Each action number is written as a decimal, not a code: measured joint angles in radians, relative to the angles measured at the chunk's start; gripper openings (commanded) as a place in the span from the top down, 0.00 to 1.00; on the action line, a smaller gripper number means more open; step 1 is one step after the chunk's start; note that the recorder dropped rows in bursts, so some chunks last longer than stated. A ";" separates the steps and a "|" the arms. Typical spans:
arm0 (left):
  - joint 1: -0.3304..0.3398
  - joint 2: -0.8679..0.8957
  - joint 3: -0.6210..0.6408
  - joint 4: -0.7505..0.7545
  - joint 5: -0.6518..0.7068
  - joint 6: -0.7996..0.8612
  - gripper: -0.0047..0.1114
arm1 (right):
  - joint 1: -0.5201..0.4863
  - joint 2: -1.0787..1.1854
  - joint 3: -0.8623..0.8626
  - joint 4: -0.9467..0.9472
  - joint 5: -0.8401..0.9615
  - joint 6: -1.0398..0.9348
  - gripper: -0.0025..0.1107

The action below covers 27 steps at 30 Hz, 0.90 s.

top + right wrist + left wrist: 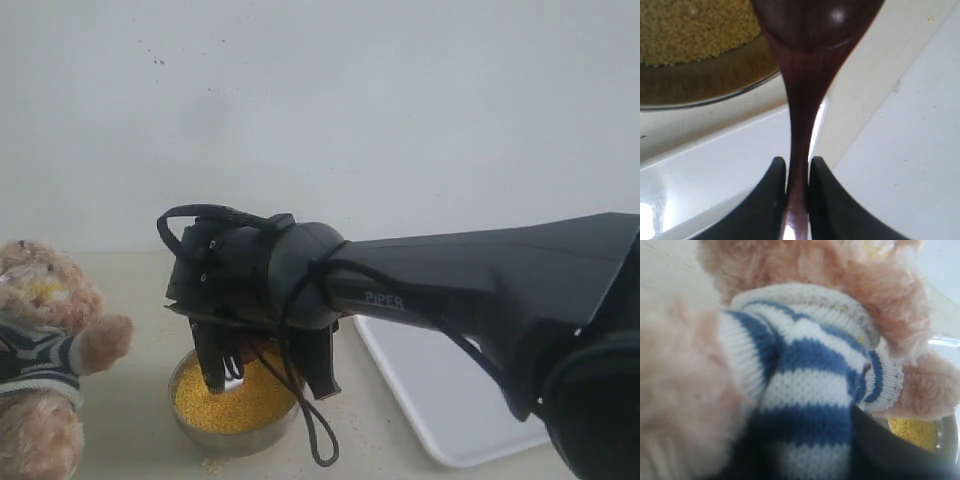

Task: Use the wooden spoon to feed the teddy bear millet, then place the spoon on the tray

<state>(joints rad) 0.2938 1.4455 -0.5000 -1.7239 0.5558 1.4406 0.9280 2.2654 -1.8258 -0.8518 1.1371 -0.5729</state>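
Fingers (771, 200) of right gripper (797, 167) clamped on wooden spoon (802, 100) handle over millet (695, 30); left gripper (810, 455) by teddy bear (805, 355), cannot tell. Risk: handle pivots in pinch, grains spill

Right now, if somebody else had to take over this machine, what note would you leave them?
Right gripper: shut on the wooden spoon by its handle, with the spoon head over the steel bowl of millet.
Left gripper: close against the teddy bear at its striped shirt; the view is too blurred to confirm a grip.
White tray: beside the bowl, on the side away from the bear; the spoon is not on it.
Done: spoon in hand, at the millet.
Left: carry millet to the bear's mouth, then lay the spoon on the tray.
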 measured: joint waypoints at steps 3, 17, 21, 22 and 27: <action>0.000 0.000 0.000 0.000 0.023 0.000 0.93 | 0.010 0.000 0.000 -0.028 0.006 -0.005 0.98; 0.000 0.000 0.000 0.000 0.054 0.000 0.93 | 0.059 0.000 0.000 -0.111 0.046 0.016 0.98; 0.000 0.000 0.000 0.000 0.054 0.000 0.93 | 0.059 0.000 0.000 0.007 0.053 -0.081 0.98; 0.000 0.000 0.000 0.000 0.054 0.000 0.93 | 0.059 0.000 0.000 0.014 0.053 -0.090 0.98; 0.000 0.000 0.000 0.000 0.054 -0.002 0.93 | 0.059 0.000 0.000 0.020 0.061 -0.104 0.98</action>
<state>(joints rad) 0.2938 1.4455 -0.5000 -1.7239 0.6102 1.4386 0.9872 2.2654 -1.8258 -0.8316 1.1984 -0.6766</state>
